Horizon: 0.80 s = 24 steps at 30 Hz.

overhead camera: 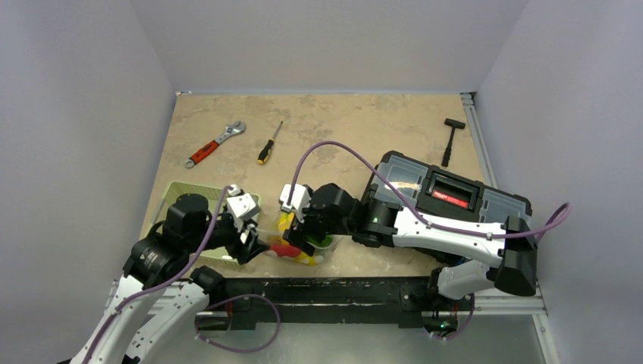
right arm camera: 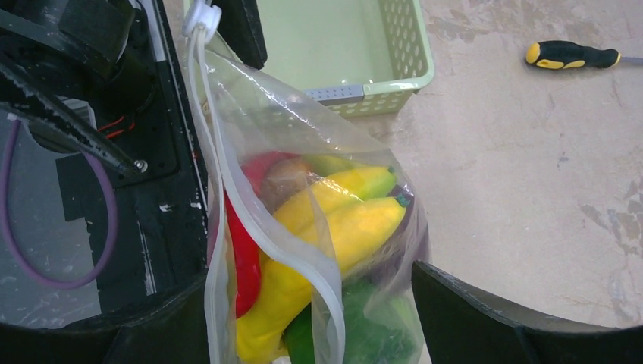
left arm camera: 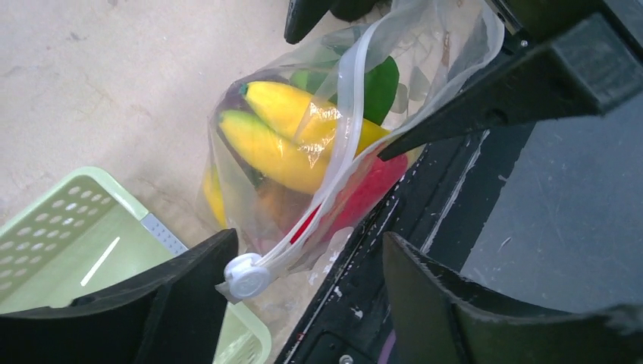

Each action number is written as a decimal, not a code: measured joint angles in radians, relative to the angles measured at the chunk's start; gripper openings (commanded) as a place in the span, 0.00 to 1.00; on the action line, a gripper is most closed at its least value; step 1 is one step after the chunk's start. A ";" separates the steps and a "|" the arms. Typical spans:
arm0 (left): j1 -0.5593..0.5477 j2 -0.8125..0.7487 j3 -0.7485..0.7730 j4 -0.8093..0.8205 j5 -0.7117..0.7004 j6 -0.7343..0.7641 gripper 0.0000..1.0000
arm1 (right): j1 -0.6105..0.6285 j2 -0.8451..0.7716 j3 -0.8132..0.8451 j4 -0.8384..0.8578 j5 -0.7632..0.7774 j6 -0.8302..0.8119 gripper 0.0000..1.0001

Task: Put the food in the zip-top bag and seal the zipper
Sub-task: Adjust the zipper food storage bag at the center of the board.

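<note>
The zip-top bag [overhead camera: 297, 249] stands at the table's near edge between my two grippers, clear and bulging. The food inside shows as yellow pieces [right arm camera: 341, 227], a red chilli [right arm camera: 243, 258] and green pieces [left arm camera: 381, 87]. The zipper [left arm camera: 343, 144] runs up from a white slider [left arm camera: 246, 274]; its two strips are joined near the slider and gape further along [right arm camera: 303, 258]. My left gripper [left arm camera: 311, 299] is open, and the slider rests against its left finger [left arm camera: 182, 296]. My right gripper [right arm camera: 311, 334] spans the bag's body, and its fingers are open.
A pale green mesh basket [overhead camera: 193, 199] sits just left of the bag. A black toolbox [overhead camera: 447, 193] lies under the right arm. A wrench [overhead camera: 216, 142], a screwdriver [overhead camera: 269, 144] and a hammer [overhead camera: 451, 140] lie further back. The black mounting rail [overhead camera: 326, 292] borders the near edge.
</note>
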 measured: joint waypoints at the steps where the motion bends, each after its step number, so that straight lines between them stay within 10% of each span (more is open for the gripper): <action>1: 0.000 -0.014 -0.006 -0.002 0.002 0.019 0.58 | 0.000 0.000 -0.002 0.000 0.000 0.000 0.85; 7: 0.000 -0.010 -0.014 0.034 -0.045 0.084 0.26 | 0.000 0.000 -0.008 0.002 0.000 0.001 0.86; 24: 0.000 -0.223 -0.188 0.254 -0.122 0.072 0.00 | -0.001 -0.074 0.009 -0.100 0.029 0.020 0.97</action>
